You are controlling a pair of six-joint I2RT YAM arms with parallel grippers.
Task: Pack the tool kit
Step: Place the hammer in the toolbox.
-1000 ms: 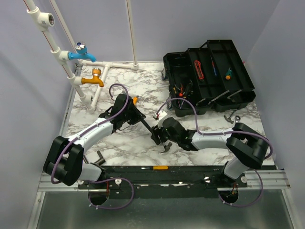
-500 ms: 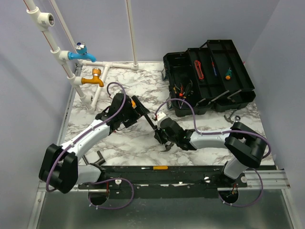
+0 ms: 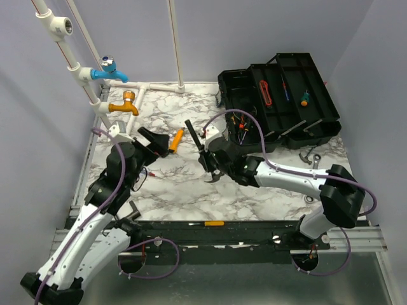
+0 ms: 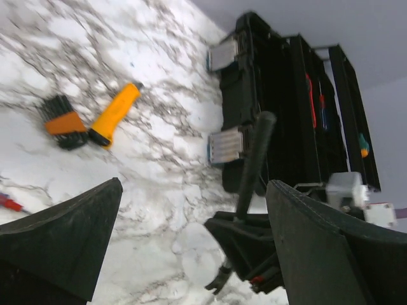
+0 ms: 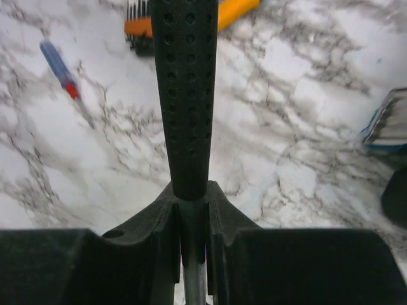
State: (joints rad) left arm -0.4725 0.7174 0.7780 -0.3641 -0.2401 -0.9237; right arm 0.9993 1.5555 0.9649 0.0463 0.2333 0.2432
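Midway along the worktop (image 3: 184,184), the right pincer (image 3: 207,161) is clamped on the hammer (image 5: 186,95) by its metal shaft; the left pincer (image 4: 194,190) gapes apart, empty. Far right, the toolbox (image 3: 280,105) lies open. I'd lift the head clear of its rim before lowering.

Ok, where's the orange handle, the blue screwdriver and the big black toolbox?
orange handle (image 4: 114,113), left wrist view, middle of grip.
blue screwdriver (image 5: 56,65), right wrist view, on its blue grip.
toolbox (image 3: 318,82), top external view, bare tray floor.
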